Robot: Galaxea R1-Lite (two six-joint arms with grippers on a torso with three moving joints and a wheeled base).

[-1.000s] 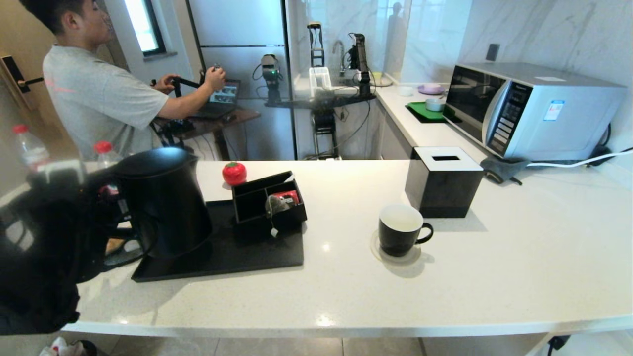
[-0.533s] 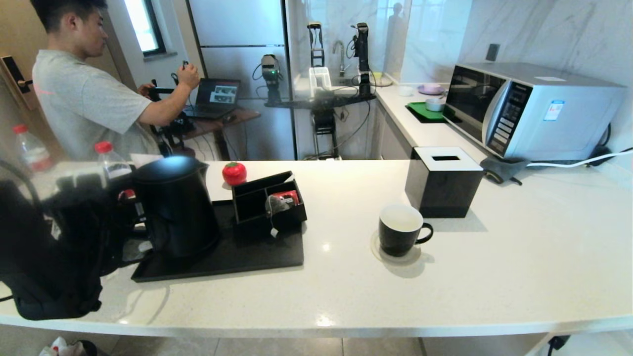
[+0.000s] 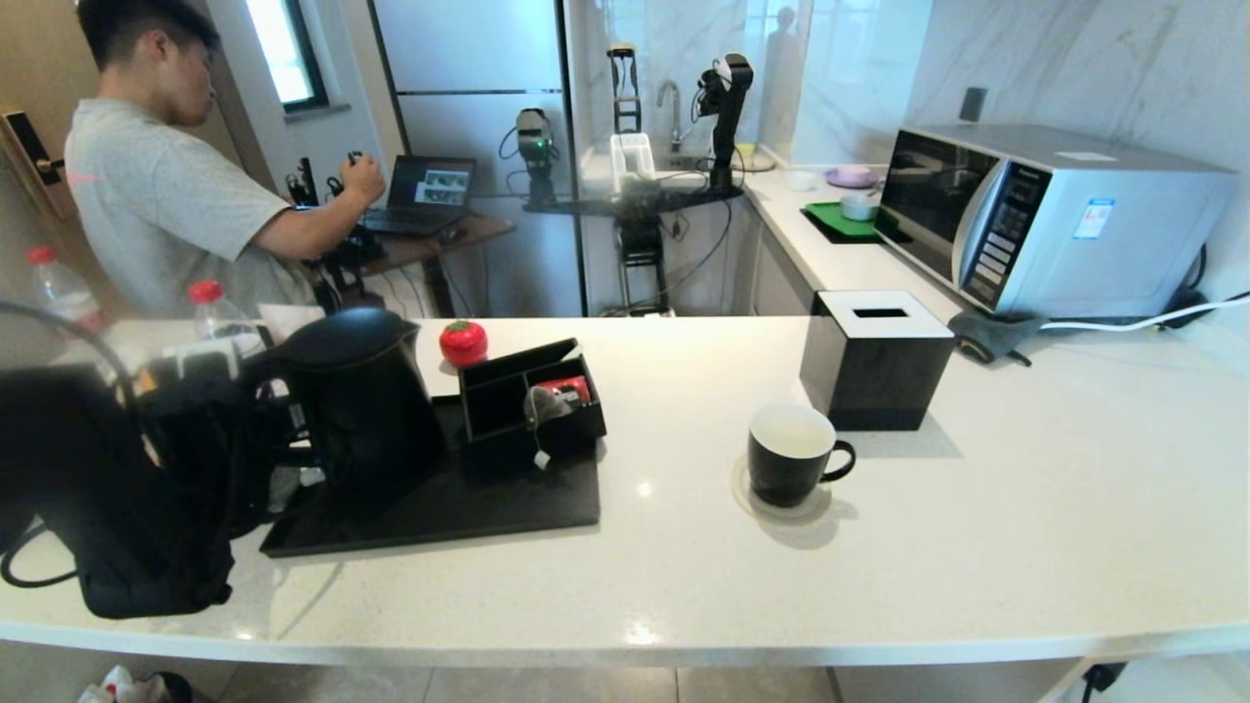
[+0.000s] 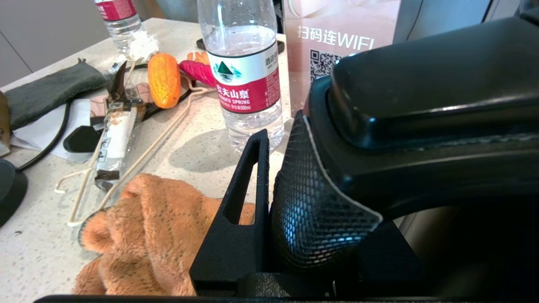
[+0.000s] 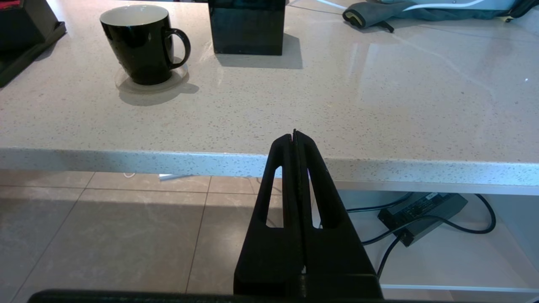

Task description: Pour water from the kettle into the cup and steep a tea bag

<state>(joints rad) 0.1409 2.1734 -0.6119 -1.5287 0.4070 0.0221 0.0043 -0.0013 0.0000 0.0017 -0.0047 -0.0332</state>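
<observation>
My left gripper (image 3: pixel 275 430) is shut on the loop handle of the black kettle (image 3: pixel 371 420), which hangs slightly tilted over the left end of the black tray (image 3: pixel 469 513). In the left wrist view the textured handle (image 4: pixel 320 202) fills the space beside one of the fingers (image 4: pixel 248 181); the other finger is hidden. The black cup (image 3: pixel 789 454) (image 5: pixel 141 42) stands upright on a clear coaster, well right of the kettle. The tea bag (image 3: pixel 545 405) lies in a black organiser box (image 3: pixel 508 386) on the tray. No water shows. My right gripper (image 5: pixel 294 134) is shut and parked below the counter's front edge.
A black tissue box (image 3: pixel 874 356) stands behind the cup, and a microwave (image 3: pixel 1045 229) sits at the back right. A red tomato-shaped object (image 3: pixel 462 342) and red-capped bottles (image 3: pixel 220 312) (image 4: pixel 246 71) are behind the tray. A person (image 3: pixel 166 186) works at a laptop beyond the counter.
My left arm has carried the kettle to the right, over the tray and nearer the organiser box. The cup and tea bag have not moved. The person has shifted position.
</observation>
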